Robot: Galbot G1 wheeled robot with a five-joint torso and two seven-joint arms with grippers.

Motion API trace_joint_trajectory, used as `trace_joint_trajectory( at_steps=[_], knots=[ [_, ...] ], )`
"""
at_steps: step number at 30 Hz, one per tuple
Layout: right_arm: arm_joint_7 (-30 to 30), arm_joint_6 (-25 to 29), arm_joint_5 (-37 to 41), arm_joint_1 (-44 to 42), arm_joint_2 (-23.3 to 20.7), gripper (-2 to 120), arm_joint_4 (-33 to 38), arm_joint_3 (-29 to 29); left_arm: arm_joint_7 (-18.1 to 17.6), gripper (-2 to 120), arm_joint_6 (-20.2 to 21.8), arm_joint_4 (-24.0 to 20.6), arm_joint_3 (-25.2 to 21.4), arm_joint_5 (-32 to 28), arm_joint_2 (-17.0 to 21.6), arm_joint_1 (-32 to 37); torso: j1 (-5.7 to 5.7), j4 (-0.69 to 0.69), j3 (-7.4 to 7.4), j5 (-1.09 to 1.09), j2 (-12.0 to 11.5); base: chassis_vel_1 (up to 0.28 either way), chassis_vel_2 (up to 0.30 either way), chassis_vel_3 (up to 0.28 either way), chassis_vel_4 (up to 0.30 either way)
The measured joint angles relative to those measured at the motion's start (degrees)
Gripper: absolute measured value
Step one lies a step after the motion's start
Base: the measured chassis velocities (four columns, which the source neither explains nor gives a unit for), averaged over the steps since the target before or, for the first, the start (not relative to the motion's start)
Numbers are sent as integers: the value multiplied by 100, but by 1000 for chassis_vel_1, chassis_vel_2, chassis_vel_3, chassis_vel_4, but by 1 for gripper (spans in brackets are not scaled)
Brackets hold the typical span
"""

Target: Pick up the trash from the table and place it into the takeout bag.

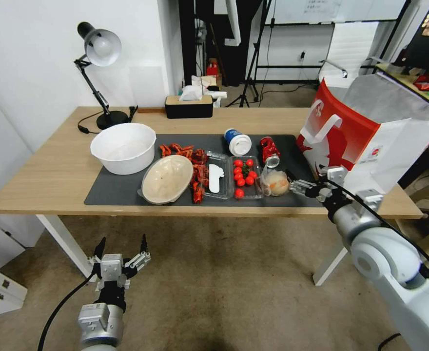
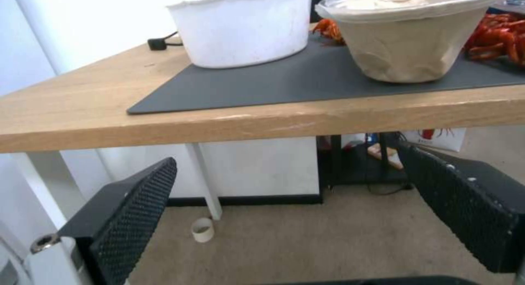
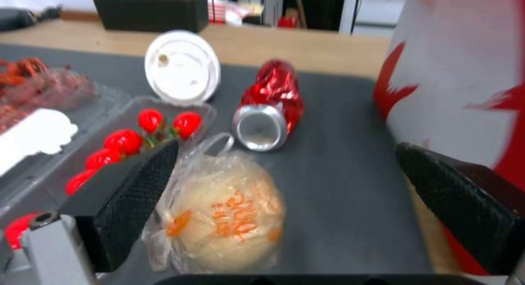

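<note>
Trash on table, none bagged: wrapper, can, cup, bowl. Right claw released beside wrapper, near front edge; left claw released, idle below.

can red | mat dark grey | bag red-white (figure print)

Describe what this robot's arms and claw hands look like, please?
Both arms are smooth white-and-silver tubes with grey metal wrist blocks and a black cable looping alongside. The left gripper and right gripper each carry two black fingers; their inner pads are flat with a fine dimpled rubber texture.
</note>
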Motion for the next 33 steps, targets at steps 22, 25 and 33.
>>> trace_joint_trajectory(
  at_steps=[22,25,33],
  knots=[
    [63,-564,222,979,246,100,-967,-890,-9,100,25,127,-42,-19,-7,-143,0,0,0,-1,0,0,0,0,0],
    [11,-580,222,932,252,100,-962,-883,-11,100,26,153,-34,-21,-7,-176,0,-1,-1,0,0,0,0,0,0],
    [-59,-649,236,861,249,100,-918,-852,-16,100,29,158,-25,-36,12,-192,0,0,-1,0,0,0,0,0,0]
  ],
)
